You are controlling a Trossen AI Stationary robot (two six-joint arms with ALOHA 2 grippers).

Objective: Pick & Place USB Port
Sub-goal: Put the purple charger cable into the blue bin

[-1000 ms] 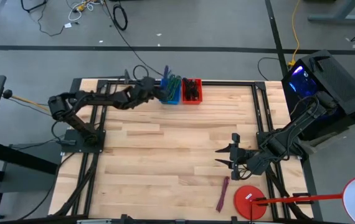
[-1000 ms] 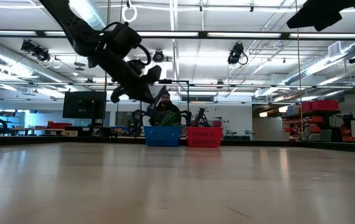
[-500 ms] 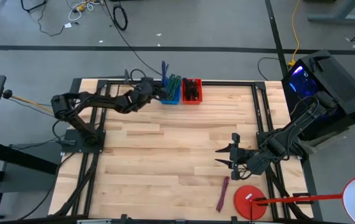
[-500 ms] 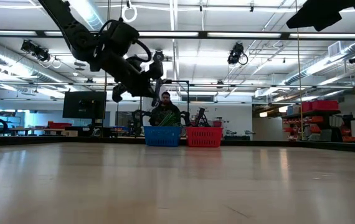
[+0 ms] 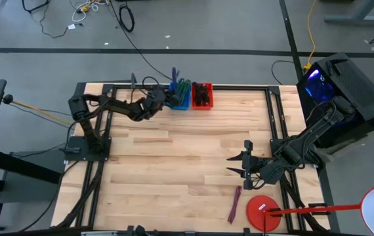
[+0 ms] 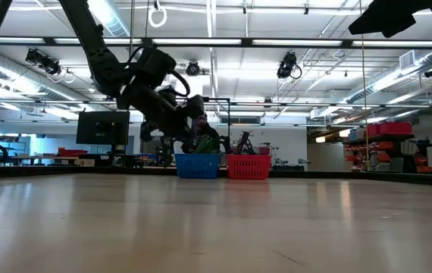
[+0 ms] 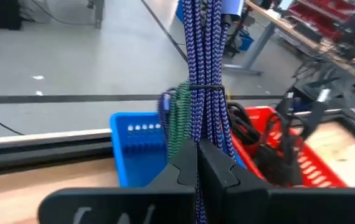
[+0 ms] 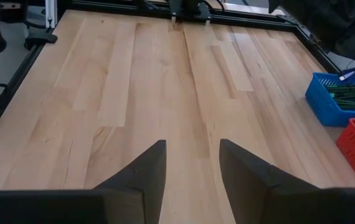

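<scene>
My left gripper [image 7: 196,163] is shut on a bundle of blue-purple braided USB cable [image 7: 202,56], tied round its middle. It hovers at the blue bin [image 5: 180,99] on the table's far edge, which holds green cables [image 7: 179,115]. In the low view my left gripper [image 6: 188,121] hangs just above that blue bin [image 6: 198,165]. A red bin [image 5: 202,96] with dark cables stands right beside it. My right gripper [image 5: 234,164] is open over bare wood on the table's right half, its fingers apart in its wrist view [image 8: 191,163]. My left gripper pinches the cable bundle between its two fingers at one end of the bundle [image 7: 197,138]. The fingers cross the bundle, which sticks out past their tips. The cable is lifted clear, over the blue bin; its far end runs out of the wrist view.
A purple cable [image 5: 235,204] lies on the wood near the table's near right corner, beside a red disc [image 5: 264,211]. A black frame rail [image 5: 239,86] runs along the far edge behind the bins. Open wood spreads between the two arms.
My left gripper has come down toward the blue bin and shifted slightly toward the table's right, tipping more level, while its elbow folded back toward its base. It stays shut on the cable bundle. My right arm has kept still.
</scene>
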